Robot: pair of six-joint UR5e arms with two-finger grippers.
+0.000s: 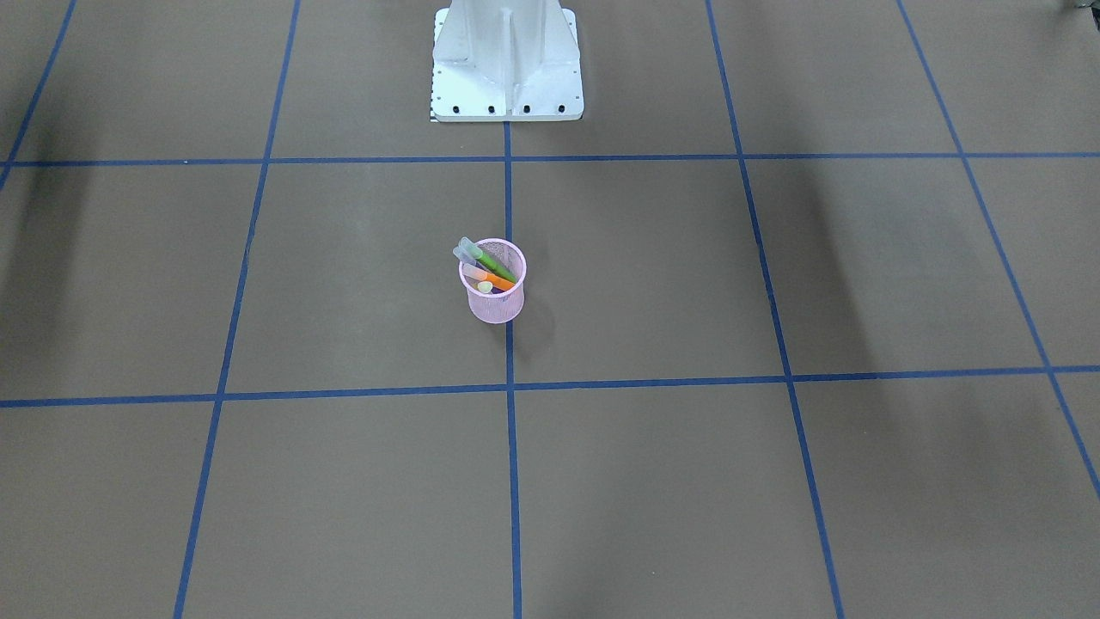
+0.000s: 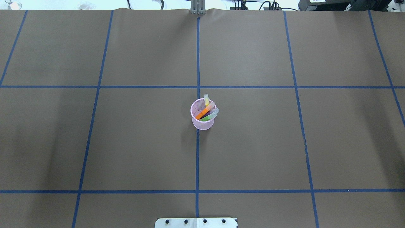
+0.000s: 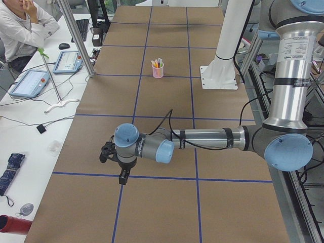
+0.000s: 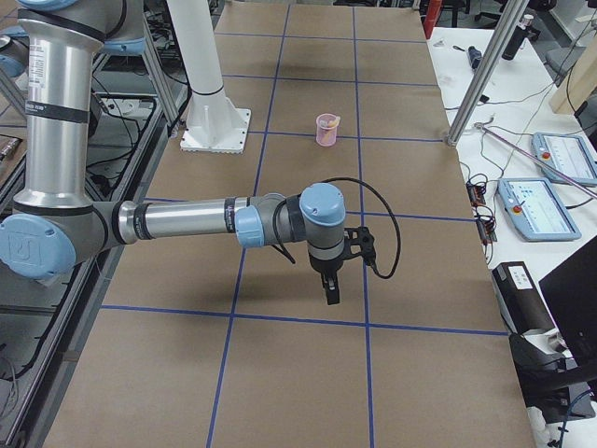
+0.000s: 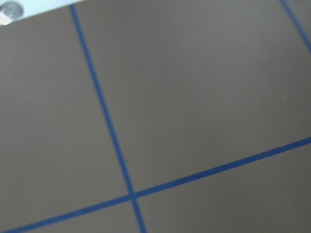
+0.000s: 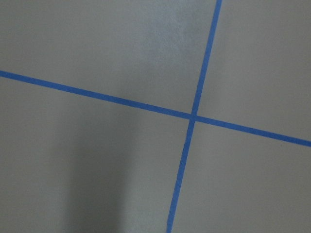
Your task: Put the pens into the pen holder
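The pink mesh pen holder point(image 1: 496, 303) point(image 2: 202, 123) stands upright on a blue line at the table's middle. Several pens lean inside it with whitish caps over the rim: an orange pen point(image 2: 202, 112), a green pen point(image 2: 208, 117), a yellow pen point(image 2: 206, 100) and a purple pen point(image 2: 210, 113). The holder looks small and far in the side views point(image 3: 158, 70) point(image 4: 326, 130). My left gripper point(image 3: 123, 177) hangs over the table's left end, far from the holder. My right gripper point(image 4: 331, 290) hangs over the right end. Whether either is open or shut, I cannot tell.
The robot's white base point(image 1: 507, 64) stands behind the holder. Brown paper with blue tape lines point(image 2: 197, 158) covers the table. A seated person point(image 3: 20, 25), tablets point(image 3: 30, 82) and cables lie on the side bench. Both wrist views show paper and tape, the left one also the white bench's edge with a round object.
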